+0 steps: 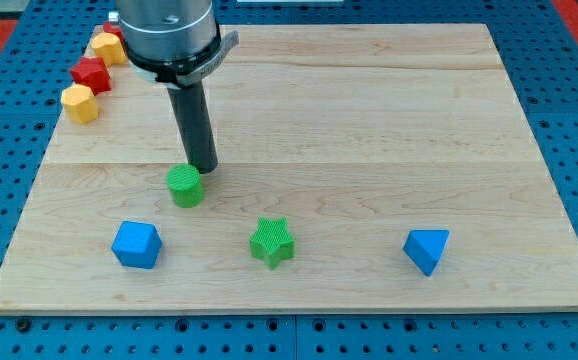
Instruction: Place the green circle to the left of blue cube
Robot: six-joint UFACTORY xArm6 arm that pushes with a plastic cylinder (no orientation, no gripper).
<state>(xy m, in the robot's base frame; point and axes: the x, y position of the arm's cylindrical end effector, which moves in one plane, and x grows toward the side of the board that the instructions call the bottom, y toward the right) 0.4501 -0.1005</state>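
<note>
One green circle [185,186] touches my tip [205,168].

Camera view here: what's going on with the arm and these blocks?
My tip sits right against the upper right side of the green circle, near the board's middle left. The blue cube lies below and left of the circle, so the circle is not yet on its left. A green star and a blue triangular block sit along the view's bottom. Two yellow blocks and two red ones cluster at the top left corner.
</note>
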